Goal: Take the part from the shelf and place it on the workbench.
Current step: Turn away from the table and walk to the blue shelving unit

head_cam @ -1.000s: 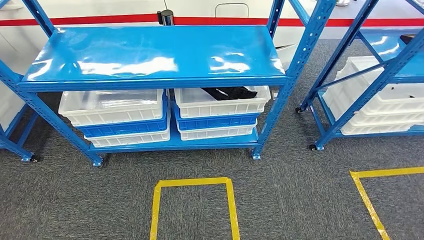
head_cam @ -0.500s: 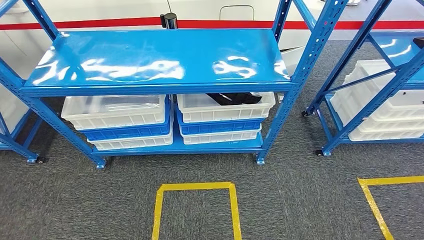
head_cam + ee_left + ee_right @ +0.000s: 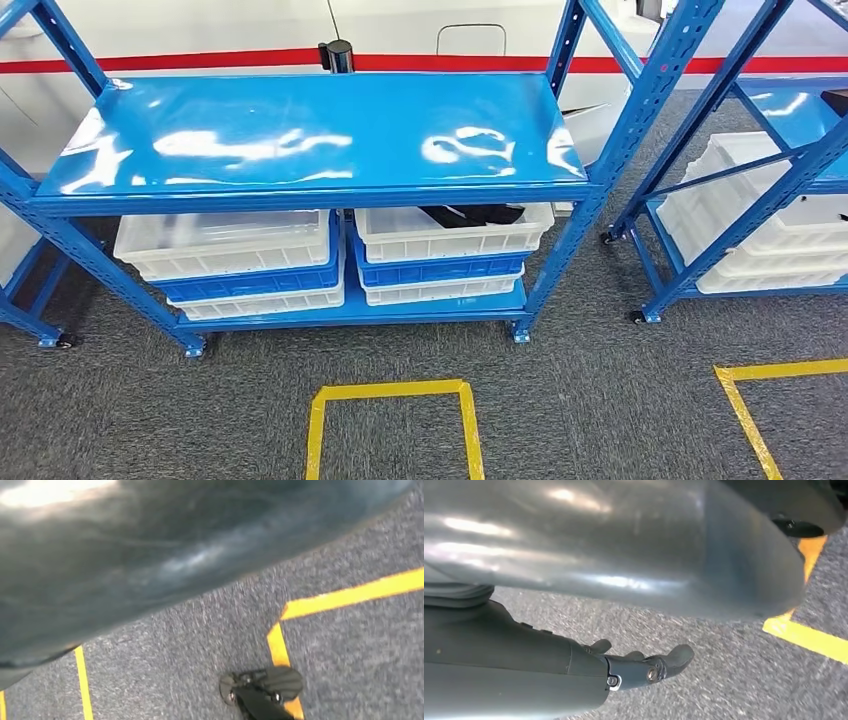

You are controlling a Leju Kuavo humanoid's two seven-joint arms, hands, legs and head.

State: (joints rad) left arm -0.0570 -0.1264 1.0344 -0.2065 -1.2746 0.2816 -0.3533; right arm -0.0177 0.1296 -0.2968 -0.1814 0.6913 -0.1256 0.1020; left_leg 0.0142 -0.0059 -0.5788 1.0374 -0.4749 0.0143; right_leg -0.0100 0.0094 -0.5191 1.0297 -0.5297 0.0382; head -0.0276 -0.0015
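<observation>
Blue steel shelf (image 3: 310, 140): my camera has edged closer. Black part (image 3: 472, 214) lies in upper right white crate (image 3: 450, 235). Right hand (image 3: 644, 667) hangs empty, fingers loosely extended; left hand is also open and empty. Reach pending.

Blue metal shelf (image 3: 310, 135) on castors, glossy top board, lower board carrying two side-by-side stacks of white and blue crates (image 3: 235, 262), black part (image 3: 470, 214) in right top crate, grey carpet (image 3: 580, 400).

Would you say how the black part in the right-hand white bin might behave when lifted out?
The black part looks long, flat and probably stiff, so it may tilt if gripped off-centre. It lies in the white bin under the blue shelf, so headroom seems tight.
</observation>
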